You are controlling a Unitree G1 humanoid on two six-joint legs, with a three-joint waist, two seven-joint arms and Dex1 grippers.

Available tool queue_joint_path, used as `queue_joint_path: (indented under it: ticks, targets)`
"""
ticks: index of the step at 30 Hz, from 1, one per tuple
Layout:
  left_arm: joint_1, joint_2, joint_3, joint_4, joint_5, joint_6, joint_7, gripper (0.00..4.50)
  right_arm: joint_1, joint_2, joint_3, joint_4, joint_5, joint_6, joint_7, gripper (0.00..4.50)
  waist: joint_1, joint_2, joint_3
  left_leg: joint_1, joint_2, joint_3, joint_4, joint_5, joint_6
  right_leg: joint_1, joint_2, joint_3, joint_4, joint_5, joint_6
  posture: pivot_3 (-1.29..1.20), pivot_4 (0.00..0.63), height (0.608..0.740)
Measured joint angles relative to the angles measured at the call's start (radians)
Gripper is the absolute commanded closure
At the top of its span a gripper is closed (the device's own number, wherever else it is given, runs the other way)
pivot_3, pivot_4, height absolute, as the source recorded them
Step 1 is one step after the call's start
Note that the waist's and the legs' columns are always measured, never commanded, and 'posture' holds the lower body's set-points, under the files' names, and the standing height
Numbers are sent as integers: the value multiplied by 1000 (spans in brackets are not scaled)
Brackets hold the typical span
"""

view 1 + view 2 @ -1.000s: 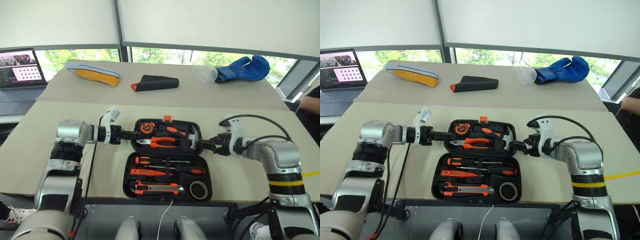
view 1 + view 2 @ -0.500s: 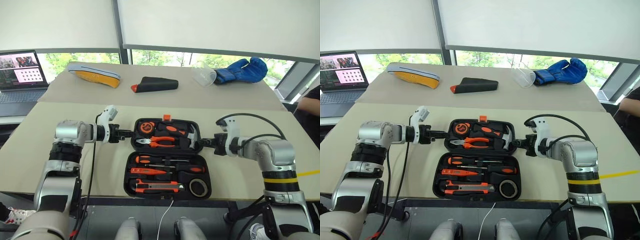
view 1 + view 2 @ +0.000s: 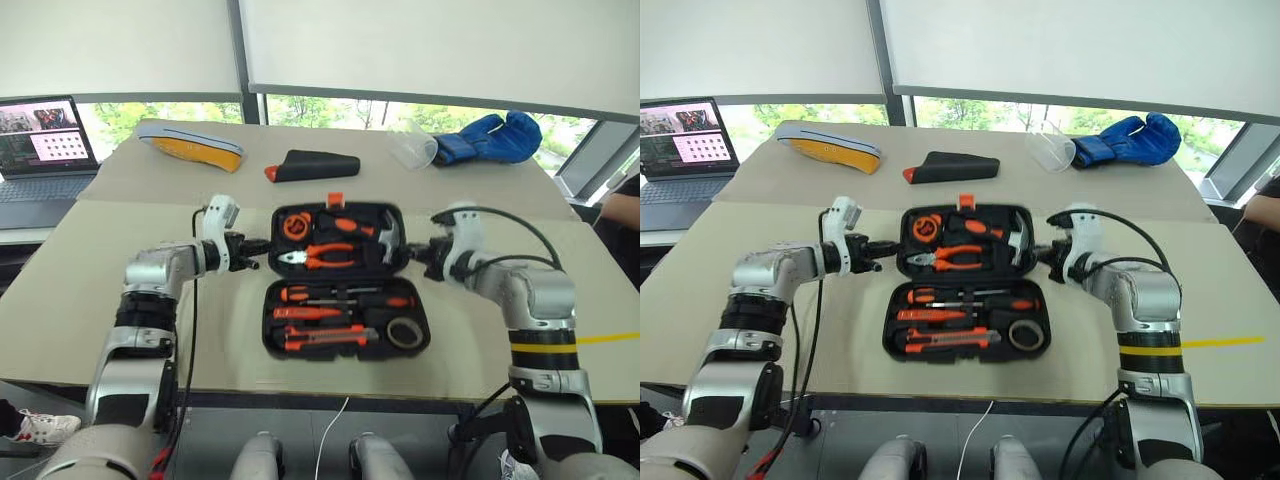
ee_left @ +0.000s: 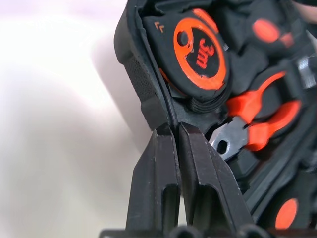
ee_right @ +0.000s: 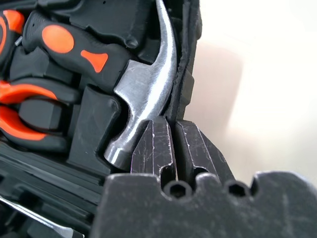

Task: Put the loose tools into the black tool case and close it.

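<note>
Tools all looked seated in their slots by this point, so what I had left was the lid. The black tool case (image 3: 345,280) sat open in the middle of the worktop (image 3: 80,290), near the front edge. The screwdrivers (image 3: 345,299), utility knife (image 3: 330,338) and tape roll (image 3: 404,333) filled the near half, and the far half carried the pliers (image 3: 325,256), hammer (image 5: 143,84) and tape measure (image 4: 200,52).

My left hand (image 4: 173,131) had its fingers pressed together on the left rim of that far half, beside the tape measure. My right hand (image 5: 171,126) pinched the right rim next to the hammer head. Both grips were thin-edge pinches on hard plastic.

Handling-wise, I judged the shell stiff but that half heavy, since steel tools ride in it. Smooth plastic between narrow fingers could slip, so gripping both side rims evenly seemed the sane choice. Lifting one side alone would probably twist it.

Only writing I could read was "3m" on the tape measure. The screen of the laptop (image 3: 40,145) was too small to make out.
</note>
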Motion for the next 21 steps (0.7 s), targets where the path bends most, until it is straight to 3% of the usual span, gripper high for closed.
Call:
queue_joint_path:
  ticks: [4,7,12,20,21]
  targets:
    - [19,-5,-53,1,75,-279,-12,4500,77,-30,84,35,-129,-284,-2,4445,2,0,0,-2,-2,1,-7,-1,0,-1,-2,0,-4,1,1,0,150,734]
    - [65,-6,-75,-17,106,-416,-18,4500,145,5,74,78,-143,-424,-21,4445,1,1,0,-2,-2,1,-9,-1,1,0,-3,0,-5,1,2,0,150,734]
    - [136,-18,-74,-105,99,-437,-13,4500,214,75,20,94,-136,-558,-51,4445,5,0,-1,1,-2,0,-9,-1,2,4,-3,-1,-6,1,2,0,150,734]
    - [270,-12,-74,-264,106,-463,39,4500,372,49,60,46,-241,-821,-53,4445,0,1,-2,18,-2,1,-10,-1,1,20,-2,0,-15,1,3,0,150,734]
    - [300,-5,-76,-291,109,-478,41,4153,394,33,72,45,-275,-871,-53,4490,-1,2,-3,20,-1,1,-10,-1,1,22,-2,0,-15,0,3,0,150,734]
